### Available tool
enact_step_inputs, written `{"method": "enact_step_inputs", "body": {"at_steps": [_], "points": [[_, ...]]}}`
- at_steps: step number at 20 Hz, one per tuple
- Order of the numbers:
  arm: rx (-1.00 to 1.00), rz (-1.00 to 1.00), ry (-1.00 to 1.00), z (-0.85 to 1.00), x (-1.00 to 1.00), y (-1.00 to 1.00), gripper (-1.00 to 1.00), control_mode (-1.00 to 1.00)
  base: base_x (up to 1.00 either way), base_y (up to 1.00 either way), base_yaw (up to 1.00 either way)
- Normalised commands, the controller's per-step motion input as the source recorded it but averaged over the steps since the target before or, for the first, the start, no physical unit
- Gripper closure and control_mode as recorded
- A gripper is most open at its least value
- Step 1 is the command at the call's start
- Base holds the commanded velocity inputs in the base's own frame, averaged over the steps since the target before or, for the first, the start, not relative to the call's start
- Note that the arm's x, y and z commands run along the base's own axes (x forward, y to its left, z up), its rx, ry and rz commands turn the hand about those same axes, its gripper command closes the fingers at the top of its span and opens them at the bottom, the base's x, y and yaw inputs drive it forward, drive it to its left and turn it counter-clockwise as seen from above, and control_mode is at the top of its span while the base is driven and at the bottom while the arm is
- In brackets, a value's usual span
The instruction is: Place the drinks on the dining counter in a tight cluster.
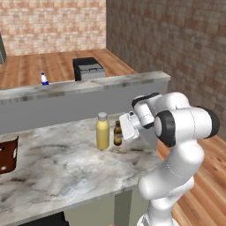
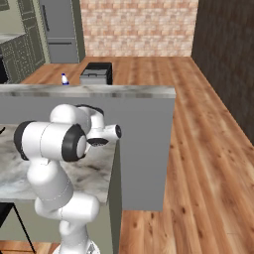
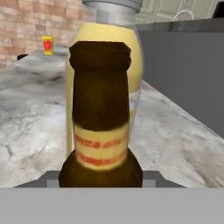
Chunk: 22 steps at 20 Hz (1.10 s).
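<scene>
Hand view: we see the brown bottle right up against the camera, upright, neck and orange-striped label centred. The yellow bottle stands directly behind it, its pale cap at the top edge. A small yellow can sits far back on the marble.

Left base view: we have the tool level with the brown bottle, closed on it from the right side. The bottle's base looks to be at or just above the counter; we can't tell whether it touches. The yellow bottle stands just beside it to the left, upright on the slab, near the foot of the raised ledge. The blue-and-white bottle sits beyond that ledge, well apart from the other two. A dark brown object is at the counter's left edge. A grey box sits on the wood floor beyond the ledge.

Right base view: we see the arm blocking both bottles on the slab; the blue-and-white bottle shows beyond the ledge.
</scene>
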Motion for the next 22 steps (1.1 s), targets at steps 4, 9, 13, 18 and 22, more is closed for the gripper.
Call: {"method": "enact_step_inputs", "body": {"at_steps": [4,9,13,18,22], "points": [[0.0,0.0,0.0,-0.13,0.0,0.03,1.0,-1.0,0.0,0.0,0.0],[0.04,0.0,0.0,-0.2,0.0,0.0,1.0,-1.0,0.0,0.0,0.0],[0.01,0.0,-0.01,-0.13,0.09,0.0,1.0,-1.0,0.0,0.0,0.0],[0.01,0.0,0.0,-0.16,0.05,0.0,1.0,-1.0,0.0,0.0,0.0],[0.0,0.0,0.0,-0.03,0.0,0.0,1.0,-1.0,0.0,0.0,0.0]]}}
